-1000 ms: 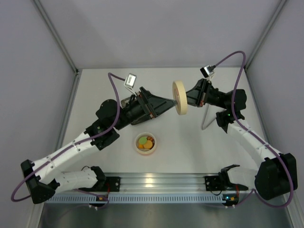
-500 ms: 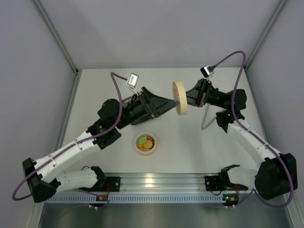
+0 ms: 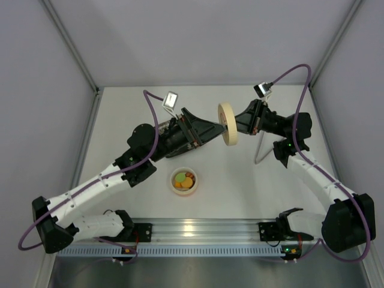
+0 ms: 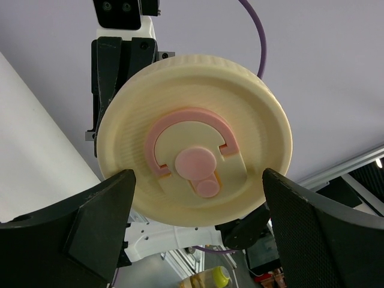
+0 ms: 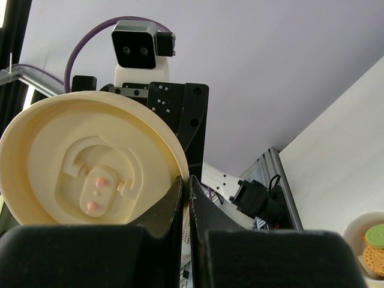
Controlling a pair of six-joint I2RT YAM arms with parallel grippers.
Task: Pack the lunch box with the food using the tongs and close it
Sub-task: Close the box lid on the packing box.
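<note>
Shift: left arm has slid to the right since the earlier frame, bringing the left pincer (image 3: 218,127) up to the lid (image 3: 227,123); the lid and the right arm have stayed where they were.
Left pincer: released, jaws spread wide on either side of the lid's pink-marked face. In the wrist view one finger (image 4: 90,222) overlaps the lid's lower left edge and the other overlaps its lower right edge. I cannot tell whether either touches.
Lunch box (image 3: 173,183): open on the bench (image 3: 240,192), near the middle, nearer than both pincers.
Food (image 3: 185,179): orange, green and dark round pieces lying inside the lunch box.
Lid: held on edge in the air between the two pincers, far and right of the lunch box. Its pink-marked top faces the left arm and its underside faces the right.
Right pincer (image 3: 235,123): clenched on the lid's rim.
Tongs (image 3: 257,150): lying on the bench at the right, partly under the right arm, well apart from the lunch box.
</note>
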